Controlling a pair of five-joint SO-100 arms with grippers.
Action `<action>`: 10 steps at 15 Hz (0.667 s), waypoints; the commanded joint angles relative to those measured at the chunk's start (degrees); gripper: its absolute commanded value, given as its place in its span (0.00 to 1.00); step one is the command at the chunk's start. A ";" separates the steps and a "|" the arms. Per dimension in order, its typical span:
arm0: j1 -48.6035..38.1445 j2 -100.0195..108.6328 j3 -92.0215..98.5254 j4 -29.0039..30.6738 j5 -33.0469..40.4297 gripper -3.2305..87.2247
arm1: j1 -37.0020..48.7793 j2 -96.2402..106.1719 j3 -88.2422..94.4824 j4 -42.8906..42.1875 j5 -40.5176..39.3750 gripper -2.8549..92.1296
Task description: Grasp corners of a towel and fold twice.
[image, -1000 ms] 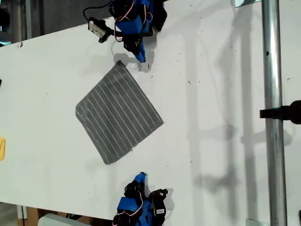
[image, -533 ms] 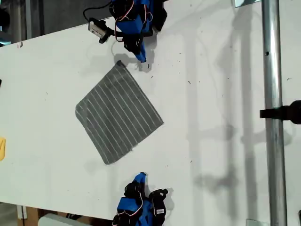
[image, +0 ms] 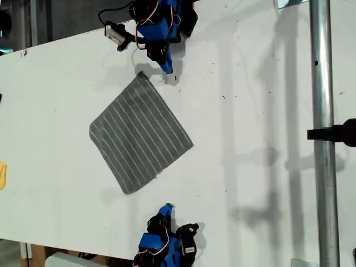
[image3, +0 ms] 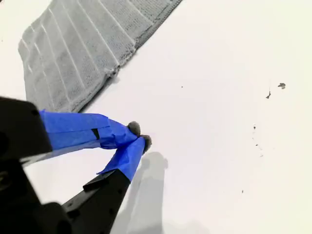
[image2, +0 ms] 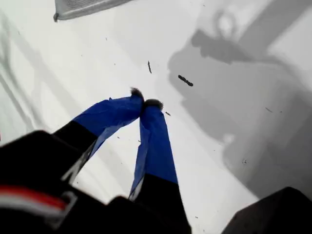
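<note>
The towel [image: 139,133], dark grey with thin white stripes, lies flat and unfolded on the white table [image: 250,111], turned like a diamond. My first gripper [image: 168,69] [image2: 145,104] is shut on nothing and hovers just to the exterior view's right of the towel's upper corner [image: 142,74]. That corner [image2: 56,17] shows small and well ahead in the first wrist view. My second gripper [image: 166,208] [image3: 140,135] is shut and empty too. It sits a short way off the towel's lower edge [image3: 136,44], near the lower corner [image: 129,192].
A metal pole [image: 322,139] with a black clamp [image: 334,133] runs down the exterior view's right. A yellow object [image: 2,175] sits at that view's left edge. Small black marks [image2: 185,80] dot the table by my first gripper.
</note>
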 commanded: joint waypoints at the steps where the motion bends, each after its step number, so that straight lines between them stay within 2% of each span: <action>1: -0.62 0.44 0.70 -0.44 0.09 0.00 | -0.44 -0.09 -0.44 0.18 -0.88 0.03; 4: 1.32 0.44 0.35 -1.58 -4.22 0.00 | -0.18 -0.09 -1.67 -0.09 -1.58 0.03; 7: 5.36 -0.26 -4.57 -5.54 -9.93 0.00 | 0.09 -0.18 -8.09 1.49 -2.72 0.03; 10: 6.94 -17.58 -18.54 -7.73 -11.16 0.00 | 2.02 -8.88 -18.46 1.58 -6.24 0.03</action>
